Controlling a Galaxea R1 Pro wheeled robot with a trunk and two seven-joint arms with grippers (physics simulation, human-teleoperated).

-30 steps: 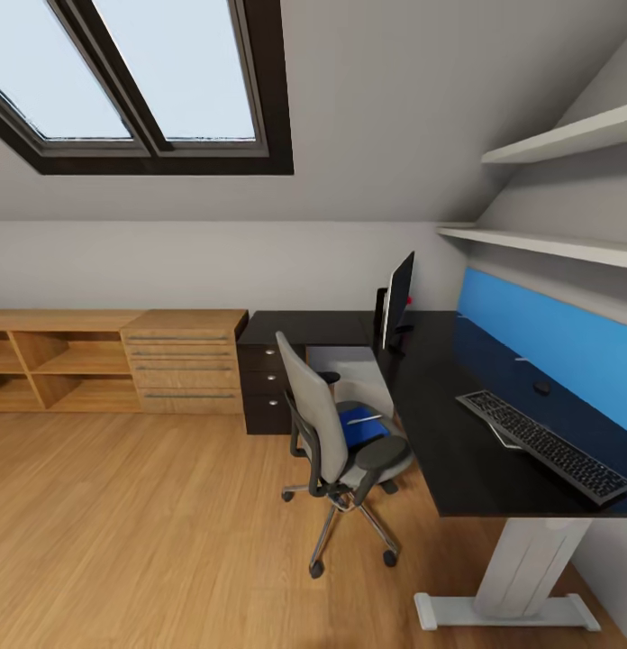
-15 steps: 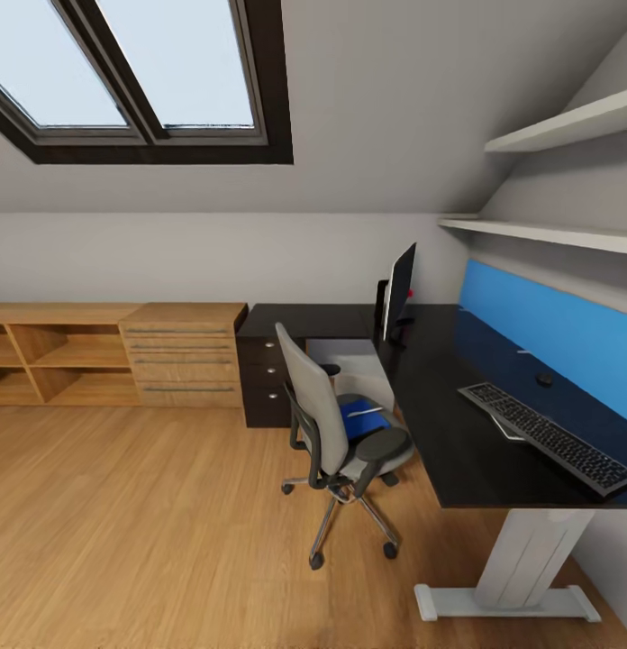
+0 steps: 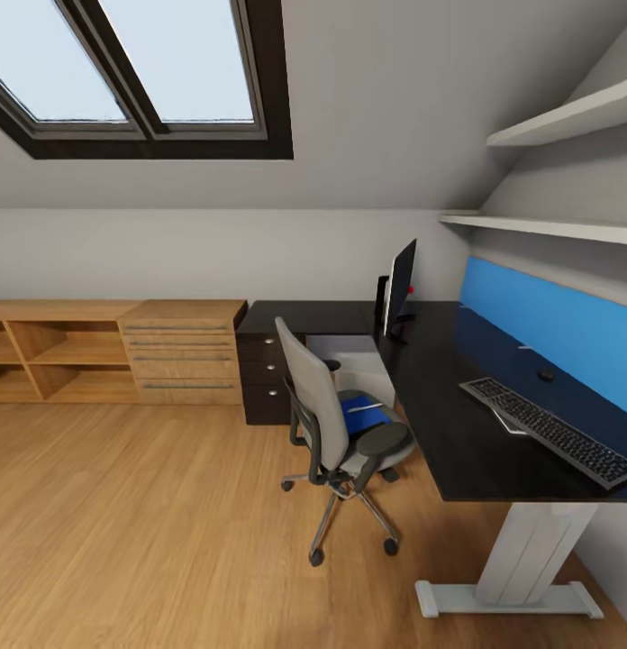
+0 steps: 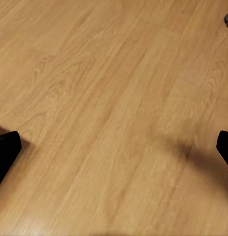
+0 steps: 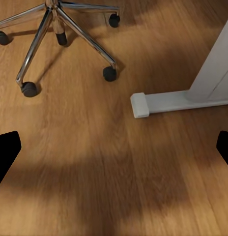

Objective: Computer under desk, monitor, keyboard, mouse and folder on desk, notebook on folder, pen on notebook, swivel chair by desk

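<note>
- Evidently both tools stood wide open and held nothing: in the left wrist view the left tool (image 4: 114, 147) showed only its two black fingertips (image 4: 6, 152) at the picture's edges, with bare plank floor (image 4: 109, 98) between them.
- The right tool (image 5: 114, 150) was spread the same way, its fingertips (image 5: 6, 152) apart over the floor, touching nothing; beyond it lay the white foot of the counter's leg (image 5: 158, 102) and the metal star base (image 5: 60, 29) of the swivel chair on its castors.
- In the head view the black L-shaped counter (image 3: 458, 424) ran along the right wall below a blue wall panel (image 3: 557, 329).
- The monitor (image 3: 400, 288) stood upright on the counter at the far corner.
- The keyboard (image 3: 548, 431) lay on the counter at the near right, with the mouse (image 3: 546, 374) just beyond it, apart from it.
- The swivel chair (image 3: 336, 424) stood on the floor just left of the counter, its back toward the room.
- The blue folder (image 3: 360, 416) lay on the chair's seat.
- The light grey computer (image 3: 354, 365) sat under the counter, behind the chair.
- Low wooden cabinets (image 3: 115, 351) lined the far wall to the left, under a skylight (image 3: 142, 72).
</note>
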